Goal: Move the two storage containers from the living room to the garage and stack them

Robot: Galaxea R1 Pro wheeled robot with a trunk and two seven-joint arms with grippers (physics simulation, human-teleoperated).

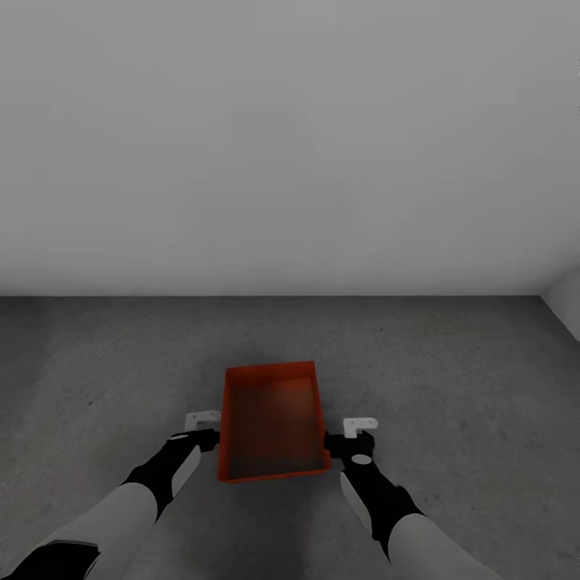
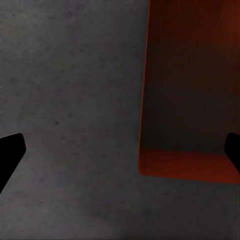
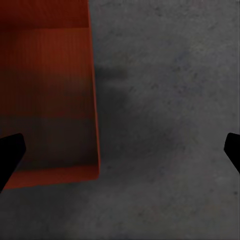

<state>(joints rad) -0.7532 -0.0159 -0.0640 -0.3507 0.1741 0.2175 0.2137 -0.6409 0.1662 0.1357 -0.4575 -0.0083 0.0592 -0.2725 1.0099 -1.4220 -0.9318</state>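
One red-orange open-top storage container [image 1: 272, 423] sits low over the dark grey concrete floor [image 1: 451, 387] of the garage, straight ahead of me. My left gripper [image 1: 211, 439] is open at its left wall, which stands between the fingers [image 2: 10, 152] in the left wrist view, beside the container [image 2: 190, 100]. My right gripper [image 1: 332, 443] is open astride the right wall. In the right wrist view one finger [image 3: 10, 155] is over the container [image 3: 47, 90] and the other over the floor. I cannot tell whether the bin rests on the floor. The other container is out of view.
A plain white-grey wall [image 1: 290, 145] runs across ahead, meeting the floor a little beyond the bin. A second wall [image 1: 566, 300] cuts in at the far right, forming a corner. Bare concrete lies on both sides of the arms.
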